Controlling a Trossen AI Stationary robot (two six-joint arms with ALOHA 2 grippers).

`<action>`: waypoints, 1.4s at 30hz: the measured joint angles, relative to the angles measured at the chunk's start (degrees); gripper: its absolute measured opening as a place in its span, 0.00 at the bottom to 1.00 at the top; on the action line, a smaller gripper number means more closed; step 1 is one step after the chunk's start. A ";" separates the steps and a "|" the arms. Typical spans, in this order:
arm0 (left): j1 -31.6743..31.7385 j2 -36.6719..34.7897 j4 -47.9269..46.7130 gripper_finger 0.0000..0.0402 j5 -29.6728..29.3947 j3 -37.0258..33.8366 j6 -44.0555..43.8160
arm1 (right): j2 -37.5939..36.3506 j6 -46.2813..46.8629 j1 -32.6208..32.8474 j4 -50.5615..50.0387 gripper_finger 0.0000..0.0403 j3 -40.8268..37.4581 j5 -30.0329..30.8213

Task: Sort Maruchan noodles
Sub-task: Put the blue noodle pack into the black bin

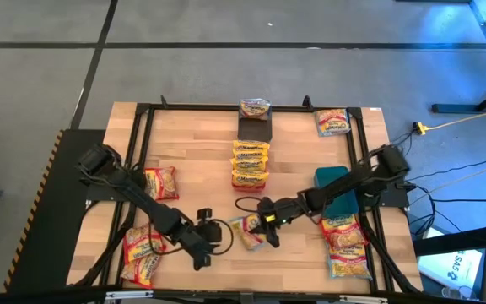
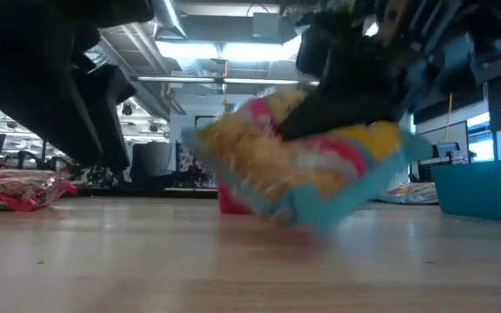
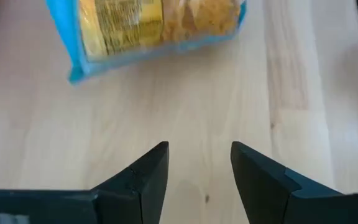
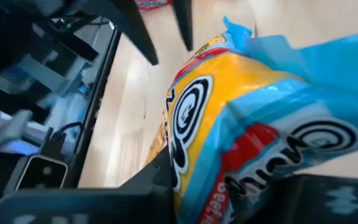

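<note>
Right wrist view showed the right gripper (image 4: 229,186) clamped on one blue-edged Maruchan noodles packet (image 4: 247,118), held tilted just above the counter (image 1: 201,148) near its front middle, with the fingers gripping across its filled body. Judged risk: so tilted a hold could let the packet slip or swing loose in transit toward the teal bin (image 1: 337,187). Left gripper (image 1: 212,236) hovered open just beside it, so a careless sweep could clip either one.

Yellow, red and blue-edged noodle packet (image 4: 241,124), teal bin (image 1: 337,190), pale wood-grain table (image 1: 192,143), dark claw (image 3: 197,171)
</note>
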 joint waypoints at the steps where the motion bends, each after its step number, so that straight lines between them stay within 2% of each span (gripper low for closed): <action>1: -0.23 -0.45 0.30 0.42 -0.58 -0.54 0.72 | -1.71 -1.69 -0.02 -1.71 0.19 0.00 0.50; 5: 0.40 -0.82 8.52 0.42 1.17 -4.74 2.97 | -9.40 -7.97 -1.31 -8.84 0.19 0.00 2.45; 8: 2.36 -0.77 18.90 0.42 5.01 -10.47 3.64 | -16.48 -12.64 -3.13 -15.04 0.18 0.04 5.56; 10: 3.66 -1.18 25.69 0.42 5.46 -14.12 3.71 | -20.95 -16.10 -4.71 -18.10 0.18 0.04 8.01; 15: 6.10 -4.35 35.15 0.42 3.19 -20.75 5.26 | -30.52 -26.03 -10.44 -25.07 0.18 1.33 13.54; 20: 7.67 -8.26 39.14 0.42 -4.32 -25.71 7.01 | -34.01 -35.79 -18.02 -34.13 0.18 6.31 17.66; 24: 9.06 -8.78 41.23 0.42 -9.15 -27.78 7.21 | -32.97 -42.29 -25.45 -39.15 0.18 11.25 16.05; 31: 13.35 -8.80 41.91 0.42 -9.00 -27.86 12.57 | -26.42 -52.83 -37.48 -49.52 0.18 21.71 10.47; 35: 16.10 -8.80 42.60 0.42 -9.00 -27.84 15.76 | -20.20 -59.69 -42.35 -56.31 0.18 29.68 7.80; 42: 18.51 -8.80 42.56 0.42 -7.29 -27.84 15.94 | -7.08 -68.59 -47.88 -69.96 0.18 46.83 5.10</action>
